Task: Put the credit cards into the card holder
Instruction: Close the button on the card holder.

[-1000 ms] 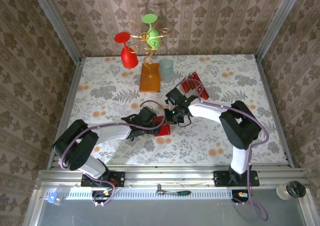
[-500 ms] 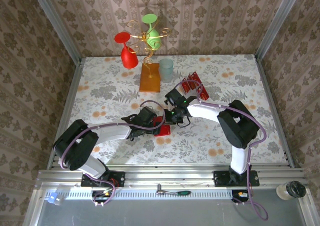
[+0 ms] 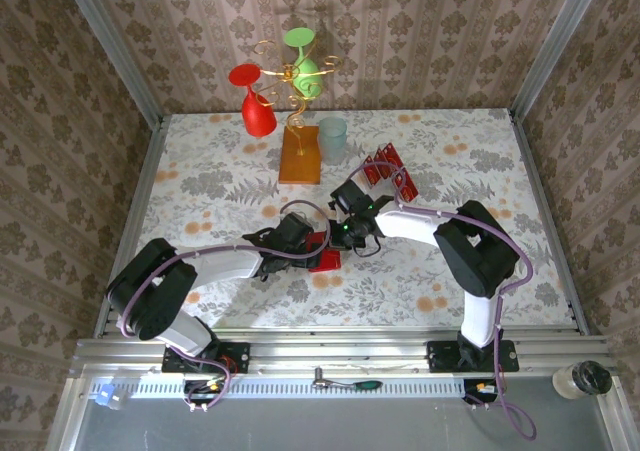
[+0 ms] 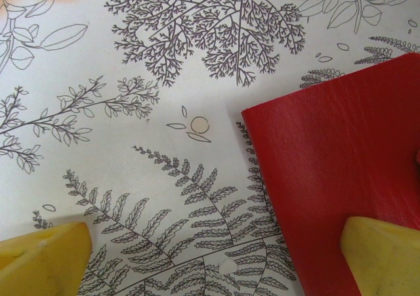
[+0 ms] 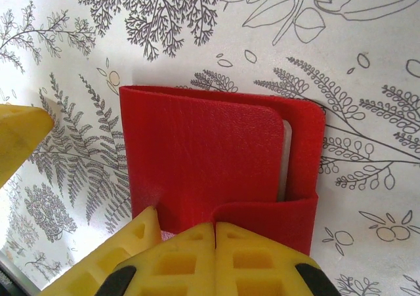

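The card holder (image 3: 324, 258) is a glossy red wallet lying flat on the floral tablecloth, in the middle of the top view. In the right wrist view the card holder (image 5: 203, 151) shows a pale inner edge at its right and a flap folded over its near side. My right gripper (image 5: 215, 253) is shut, its tips against that flap's edge; whether it pinches the flap I cannot tell. My left gripper (image 4: 210, 263) is open just left of the card holder (image 4: 341, 171), with one fingertip (image 4: 380, 253) over the red cover. The credit cards (image 3: 384, 168) stand in a clear tray behind the right arm.
An orange-brown stand base (image 3: 299, 156) with a gold wire tree holding a red glass (image 3: 256, 106) and a green glass (image 3: 303, 66) stands at the back, with a pale cup (image 3: 332, 139) beside it. Patterned walls close in the table on three sides.
The right arm's elbow has eased slightly left. Both grippers and the card holder stay where they were.
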### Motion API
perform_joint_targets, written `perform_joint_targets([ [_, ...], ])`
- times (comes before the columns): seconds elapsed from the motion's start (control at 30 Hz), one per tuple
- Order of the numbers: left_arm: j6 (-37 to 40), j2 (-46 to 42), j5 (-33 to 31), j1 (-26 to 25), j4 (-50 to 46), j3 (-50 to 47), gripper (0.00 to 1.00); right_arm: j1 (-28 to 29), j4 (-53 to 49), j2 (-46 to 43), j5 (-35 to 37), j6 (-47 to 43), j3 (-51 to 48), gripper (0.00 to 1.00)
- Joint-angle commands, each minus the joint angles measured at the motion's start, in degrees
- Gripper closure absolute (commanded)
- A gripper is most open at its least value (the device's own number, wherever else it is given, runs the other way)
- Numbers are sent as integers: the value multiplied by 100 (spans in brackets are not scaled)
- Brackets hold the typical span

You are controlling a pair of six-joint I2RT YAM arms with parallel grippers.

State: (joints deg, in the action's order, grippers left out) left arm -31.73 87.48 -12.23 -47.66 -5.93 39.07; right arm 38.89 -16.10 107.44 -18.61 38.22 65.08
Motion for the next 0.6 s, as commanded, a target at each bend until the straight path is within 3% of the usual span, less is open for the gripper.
perform_joint_targets([
  [0.0, -1, 84, 291, -130, -268, -144, 0, 197, -422, 234, 152, 91, -380, 100],
  [0.57, -99, 12, 322, -135, -320, -84, 0, 340, -395, 390, 692, 491, -713, 100],
])
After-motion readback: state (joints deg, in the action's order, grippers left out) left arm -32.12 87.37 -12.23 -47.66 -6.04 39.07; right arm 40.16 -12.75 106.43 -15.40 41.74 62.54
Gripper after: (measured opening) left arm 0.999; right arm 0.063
